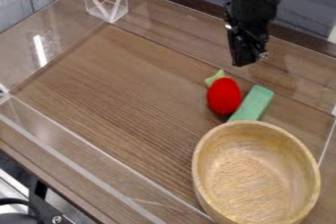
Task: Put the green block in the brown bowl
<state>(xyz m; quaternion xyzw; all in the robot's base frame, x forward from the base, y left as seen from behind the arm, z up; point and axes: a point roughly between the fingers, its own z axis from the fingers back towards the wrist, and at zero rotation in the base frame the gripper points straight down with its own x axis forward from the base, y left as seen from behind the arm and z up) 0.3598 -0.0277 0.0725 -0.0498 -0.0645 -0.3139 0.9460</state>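
Camera view: my gripper (246, 59) hangs shut and empty. Below it and slightly right lies the green block (253, 102), beside the brown bowl (256, 176). I should reopen, straddle its narrow width.

Left and centre of wooden surface (118, 90): bare, open passage. Clear acrylic walls (53, 22) ring work area; folded clear stand (105, 4) at far left corner. End effector (246, 59) raised, jaws closed, above items. Red strawberry toy (225, 95) touching green block (253, 102) on left; brown bowl (256, 175) rim just beside block's near end. Bowl interior unobstructed from above.
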